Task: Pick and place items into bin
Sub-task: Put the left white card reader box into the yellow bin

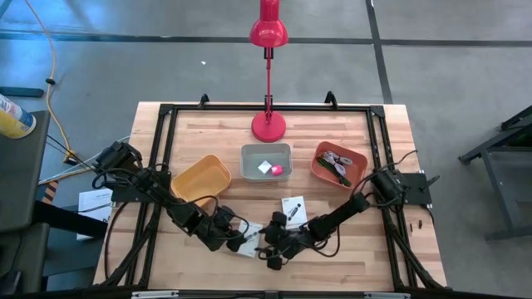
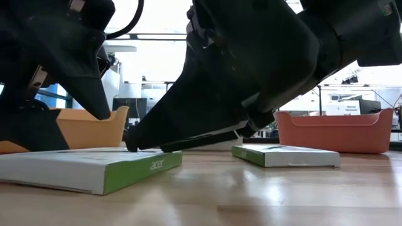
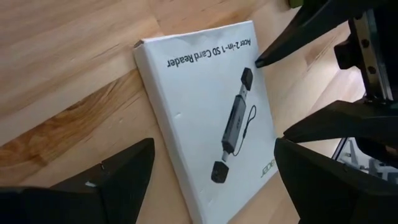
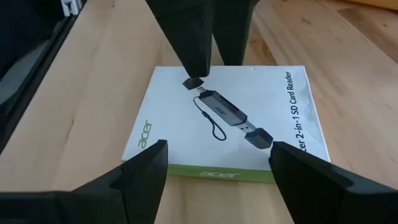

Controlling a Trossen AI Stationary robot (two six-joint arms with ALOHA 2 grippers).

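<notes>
Both end effectors [image 1: 249, 238] gape over wooden table [image 1: 332, 249].

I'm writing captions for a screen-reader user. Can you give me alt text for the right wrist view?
A flat white Acer SD card reader box lies on the wooden table, framed between the right gripper's open jaws. The left gripper's dark fingers reach down from the far side, one tip touching the box's face.
</notes>
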